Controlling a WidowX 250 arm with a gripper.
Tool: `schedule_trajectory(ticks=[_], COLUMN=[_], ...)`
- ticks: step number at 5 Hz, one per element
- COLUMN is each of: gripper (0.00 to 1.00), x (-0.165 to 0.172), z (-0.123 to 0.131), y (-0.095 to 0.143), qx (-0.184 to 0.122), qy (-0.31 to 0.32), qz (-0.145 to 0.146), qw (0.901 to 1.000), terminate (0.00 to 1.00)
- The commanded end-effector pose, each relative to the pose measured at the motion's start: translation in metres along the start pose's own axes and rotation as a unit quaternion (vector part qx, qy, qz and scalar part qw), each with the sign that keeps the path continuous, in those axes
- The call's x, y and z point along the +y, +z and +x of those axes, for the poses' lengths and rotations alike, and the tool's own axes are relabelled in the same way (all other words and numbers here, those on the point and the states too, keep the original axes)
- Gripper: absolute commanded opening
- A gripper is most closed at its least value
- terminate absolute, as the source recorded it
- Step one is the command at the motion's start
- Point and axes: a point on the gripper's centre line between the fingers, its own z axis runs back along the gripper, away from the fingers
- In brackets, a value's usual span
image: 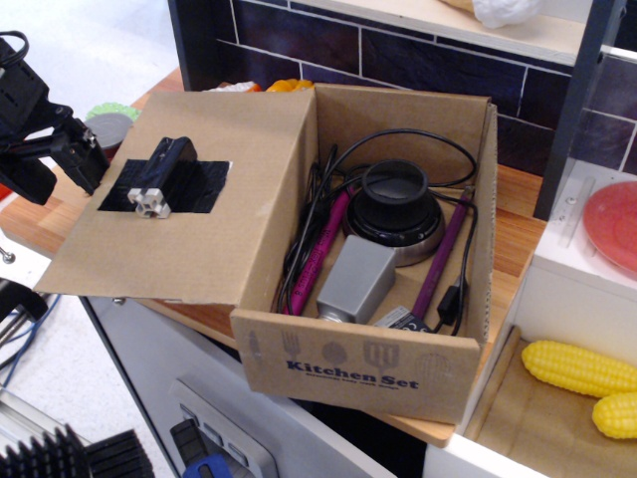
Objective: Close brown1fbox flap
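Note:
The brown1fbox stands on the wooden counter, open at the top, with "Kitchen Set" printed on its front wall. Its flap is swung out to the left and lies nearly flat. The flap's upward face carries a black tape patch with a small black block. My gripper is black and hangs at the far left, right at the flap's left edge, a fingertip reaching it. Its two fingers stand apart with nothing between them.
Inside the box lie a round black device, a grey block, purple sticks and black cables. A dark tiled wall is behind. A red plate and yellow corn are at the right. The counter's edge runs under the flap.

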Motion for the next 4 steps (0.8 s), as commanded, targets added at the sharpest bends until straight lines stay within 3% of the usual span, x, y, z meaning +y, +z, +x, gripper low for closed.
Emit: schedule_trajectory(ticks=[1,2,3,4], gripper=[1.0,1.0,1.0,1.0], x=[-0.035,-0.055,-0.084,-0.116], z=[0.017,0.022,0.027,0.037], y=[0.049,0.065,0.08,0.099], qx=[-0.029,-0.032,-0.036,-0.039], qy=[-0.035,-0.053,-0.076,-0.078], qz=[0.055,0.095,0.154,0.186], qw=[0.9974,0.9935,0.9845,0.9787], terminate=[0.0,0.0,0.0,0.0])
